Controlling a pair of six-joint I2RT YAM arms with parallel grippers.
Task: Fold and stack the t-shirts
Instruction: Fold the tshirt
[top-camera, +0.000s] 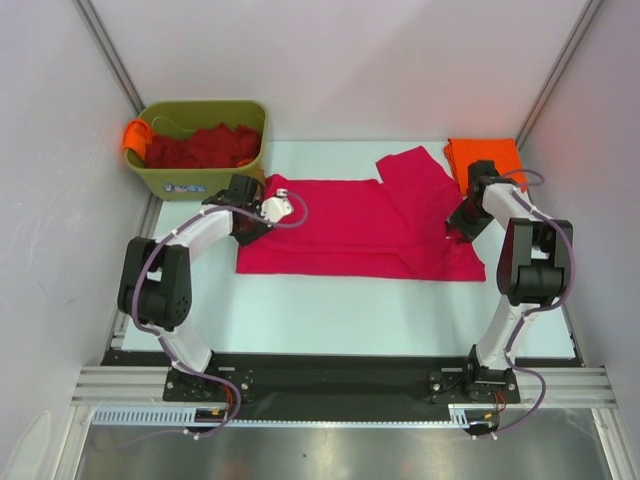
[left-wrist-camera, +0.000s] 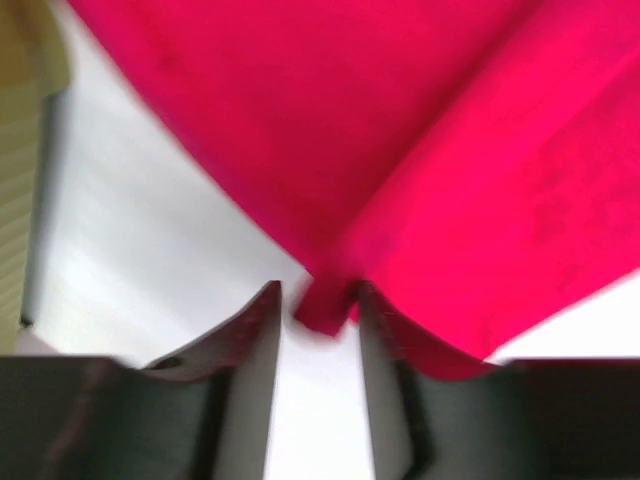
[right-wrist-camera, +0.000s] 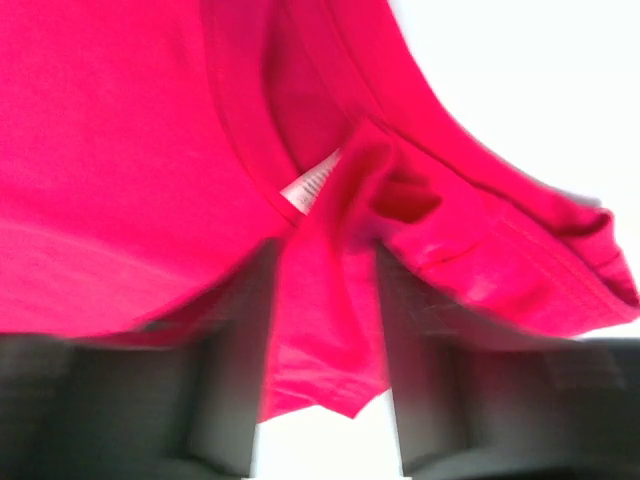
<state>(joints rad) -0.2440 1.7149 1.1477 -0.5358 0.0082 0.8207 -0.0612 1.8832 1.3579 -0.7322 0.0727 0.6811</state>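
A crimson-pink t-shirt (top-camera: 350, 225) lies spread on the white table, with one sleeve sticking out toward the back right. My left gripper (top-camera: 252, 224) sits at its left edge. In the left wrist view its jaws stand apart (left-wrist-camera: 318, 300), and a corner of the shirt (left-wrist-camera: 400, 130) lies loose between the tips. My right gripper (top-camera: 462, 228) is at the shirt's right side, by the neck. Its jaws (right-wrist-camera: 325, 265) are also apart, with a fold of cloth (right-wrist-camera: 120, 150) lying between them next to the white neck label (right-wrist-camera: 310, 185). A folded orange t-shirt (top-camera: 485, 158) lies at the back right.
An olive-green bin (top-camera: 205, 178) stands at the back left with dark red t-shirts (top-camera: 200, 148) in it and an orange cloth (top-camera: 135, 135) over its left rim. White walls close in the table on both sides and at the back.
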